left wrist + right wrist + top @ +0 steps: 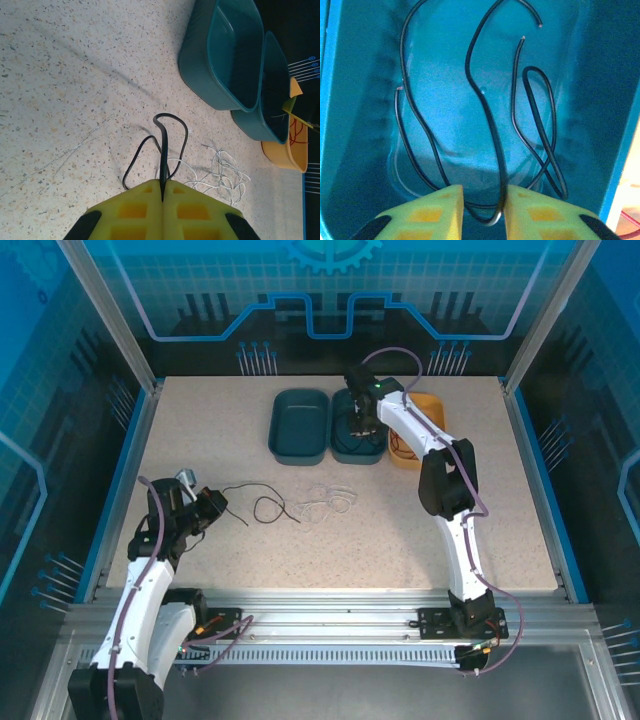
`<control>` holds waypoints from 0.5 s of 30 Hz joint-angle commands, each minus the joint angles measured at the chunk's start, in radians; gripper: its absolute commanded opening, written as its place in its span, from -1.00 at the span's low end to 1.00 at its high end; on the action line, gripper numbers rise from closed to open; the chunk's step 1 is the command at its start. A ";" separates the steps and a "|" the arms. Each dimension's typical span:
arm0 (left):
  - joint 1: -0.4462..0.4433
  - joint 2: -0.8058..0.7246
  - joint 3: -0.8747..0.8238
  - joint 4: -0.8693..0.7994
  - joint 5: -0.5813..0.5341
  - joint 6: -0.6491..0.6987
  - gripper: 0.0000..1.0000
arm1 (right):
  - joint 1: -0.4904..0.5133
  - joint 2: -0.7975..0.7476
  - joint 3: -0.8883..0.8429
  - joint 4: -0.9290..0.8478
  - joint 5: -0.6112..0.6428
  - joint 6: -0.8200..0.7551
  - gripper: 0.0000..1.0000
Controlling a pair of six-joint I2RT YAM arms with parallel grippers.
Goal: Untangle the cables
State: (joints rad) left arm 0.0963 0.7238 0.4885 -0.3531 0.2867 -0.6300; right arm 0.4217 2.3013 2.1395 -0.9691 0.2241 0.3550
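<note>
In the left wrist view my left gripper (162, 192) is shut on one end of a black cable (165, 131), which loops away across the table. From above, this gripper (207, 508) sits at the table's left with the black cable (268, 498) trailing to its right. A white cable (226, 172) lies in a loose tangle beside it, at the table's centre (330, 502). My right gripper (358, 425) hangs inside a teal bin (350, 100). Its jaws (484, 205) stand open, and a loop of black cable (485, 110) lying in the bin passes between them, against the right finger.
Two teal bins (300, 425) (345, 452) stand side by side at the back centre. To their right is an orange bin (428, 403) with a red cable (297, 132) inside. Walls and aluminium rails enclose the table.
</note>
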 commanded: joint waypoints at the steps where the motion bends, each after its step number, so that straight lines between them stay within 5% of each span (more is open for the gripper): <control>1: 0.011 -0.020 0.027 -0.003 0.035 -0.006 -0.90 | 0.018 -0.081 -0.012 -0.028 0.017 -0.019 -0.32; 8: 0.012 -0.035 0.035 -0.012 0.038 -0.007 -0.90 | 0.046 -0.219 -0.105 -0.013 0.090 -0.033 -0.03; 15: 0.011 -0.059 0.051 -0.012 0.065 -0.004 -0.91 | 0.110 -0.395 -0.258 0.063 0.070 -0.082 0.03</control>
State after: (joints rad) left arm 0.0963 0.6888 0.4965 -0.3569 0.3107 -0.6300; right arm 0.4942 1.9736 1.9362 -0.9413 0.2989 0.3107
